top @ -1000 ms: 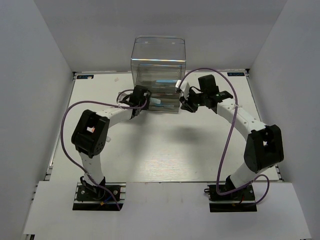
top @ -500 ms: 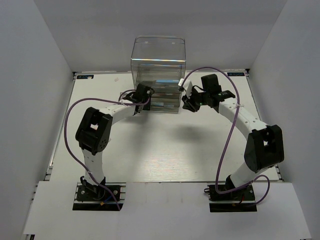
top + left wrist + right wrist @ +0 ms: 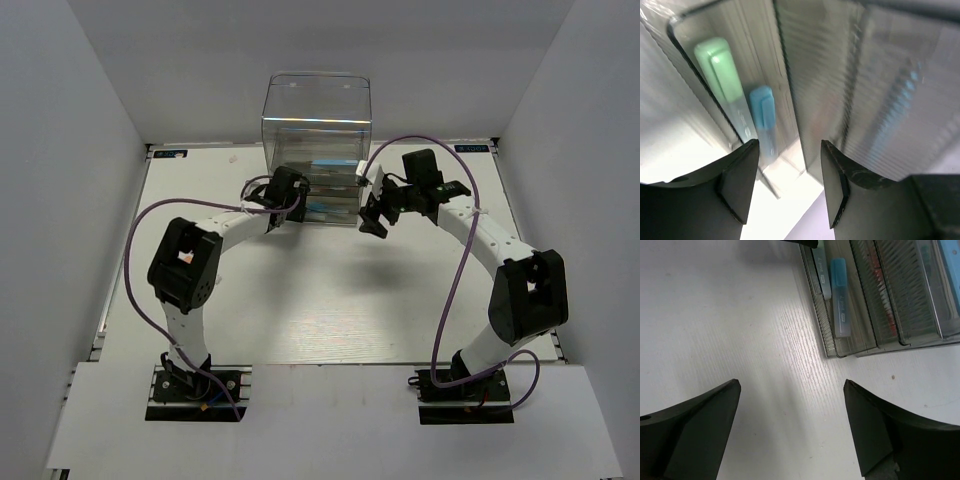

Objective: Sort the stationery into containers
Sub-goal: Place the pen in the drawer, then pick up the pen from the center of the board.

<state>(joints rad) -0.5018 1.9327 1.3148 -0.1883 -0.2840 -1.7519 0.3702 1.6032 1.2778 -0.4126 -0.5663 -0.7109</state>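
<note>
The clear drawer box [image 3: 315, 140] stands at the far middle of the worktop [image 3: 300, 300]. The left claw [image 3: 284, 194] is at the box's lower left front corner, and the right claw [image 3: 371, 214] is just off its lower right front corner.

In the left wrist view the left claw's fingers [image 3: 737, 182] stand apart. A thin drawer edge runs up between them, and they pinch nothing. A pale green marker [image 3: 719, 67] and a light blue marker [image 3: 763, 110] lie side by side inside a drawer, just beyond the left finger.

The right claw is spread wide over bare worktop, apart from the box. The drawer fronts lie ahead of its right finger [image 3: 890, 432], and a red pen [image 3: 885, 305] shows through the ribbed plastic.
</note>
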